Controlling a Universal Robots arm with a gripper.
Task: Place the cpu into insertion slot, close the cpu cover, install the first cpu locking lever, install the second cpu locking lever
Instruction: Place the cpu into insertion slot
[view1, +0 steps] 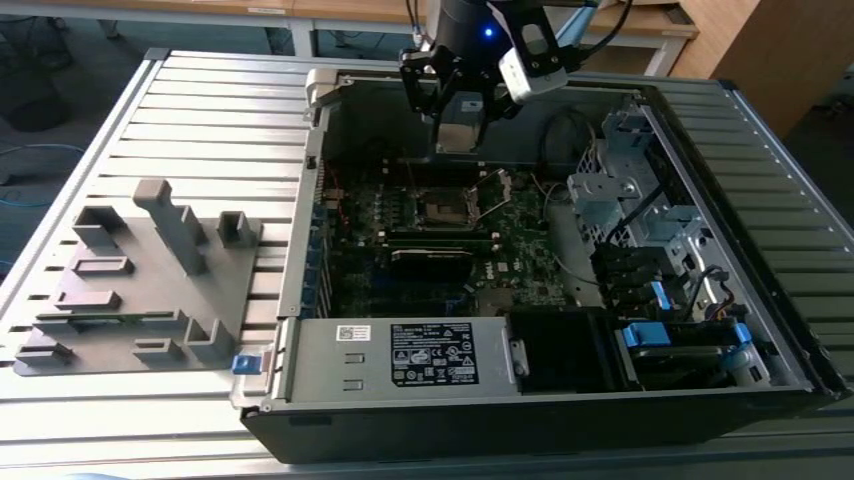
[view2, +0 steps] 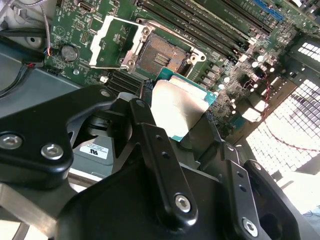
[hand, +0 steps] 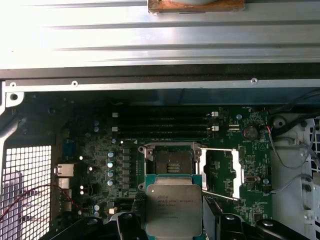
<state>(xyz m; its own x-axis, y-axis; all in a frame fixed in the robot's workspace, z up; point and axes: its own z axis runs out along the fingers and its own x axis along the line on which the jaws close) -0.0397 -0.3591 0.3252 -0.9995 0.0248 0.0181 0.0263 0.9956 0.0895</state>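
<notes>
Gripper (hand: 174, 224) clamped on two opposite edges of the cpu (hand: 174, 206), I hold the chip flat above the motherboard (hand: 100, 150). Its dull metal top faces the camera in both wrist views, a grip I judge is meant to keep the contact side down and level for the socket. It hangs just beside the insertion slot (hand: 172, 161), not seated, and the slot's contact field lies bare. The cpu cover (hand: 220, 172) stands swung open to one side of the slot, which is what leaves the way in free, and the long memory slots (hand: 160, 125) run close by along another side. Several lines of print cross the chip's top, and in the exterior view a white and black label (view1: 434, 352) sits on the power supply box (view1: 327, 365) at the near end of the open computer case (view1: 561, 425); I leave both unread.
</notes>
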